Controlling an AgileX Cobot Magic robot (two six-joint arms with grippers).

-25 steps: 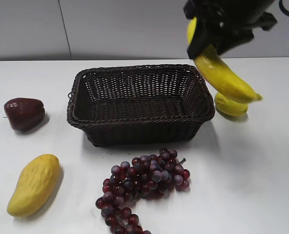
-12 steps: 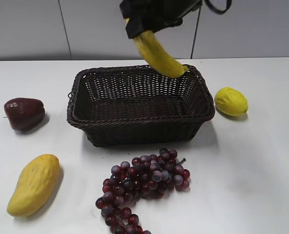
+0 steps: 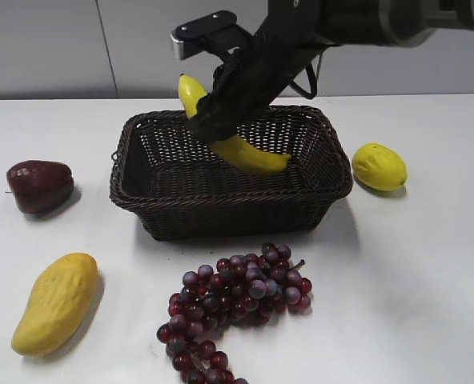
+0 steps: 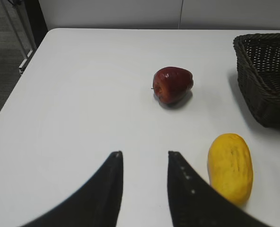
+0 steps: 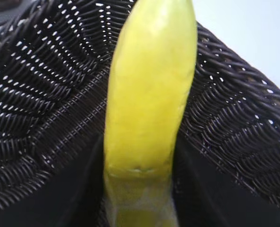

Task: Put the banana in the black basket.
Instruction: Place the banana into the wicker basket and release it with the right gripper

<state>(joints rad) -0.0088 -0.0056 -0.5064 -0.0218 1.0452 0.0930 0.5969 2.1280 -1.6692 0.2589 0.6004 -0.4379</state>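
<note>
The right claw point(image 3: 221, 112) pinches the banana point(image 3: 245, 152) around its middle and holds it tilted inside the basket point(image 3: 181, 210), its lower tip down toward the basket's right half, its upper tip above the far rim. Whether that lower tip touches the weave cannot be told. The left claw point(image 4: 144, 182) hangs spread above the bare desk point(image 4: 83, 94), holding nothing. On the desk lie a dark red fruit point(image 3: 39, 186) left of the basket, a mango point(image 3: 57, 302) at near left, grapes point(image 3: 233, 308) in front, and a lemon point(image 3: 379, 166) just right.
</note>
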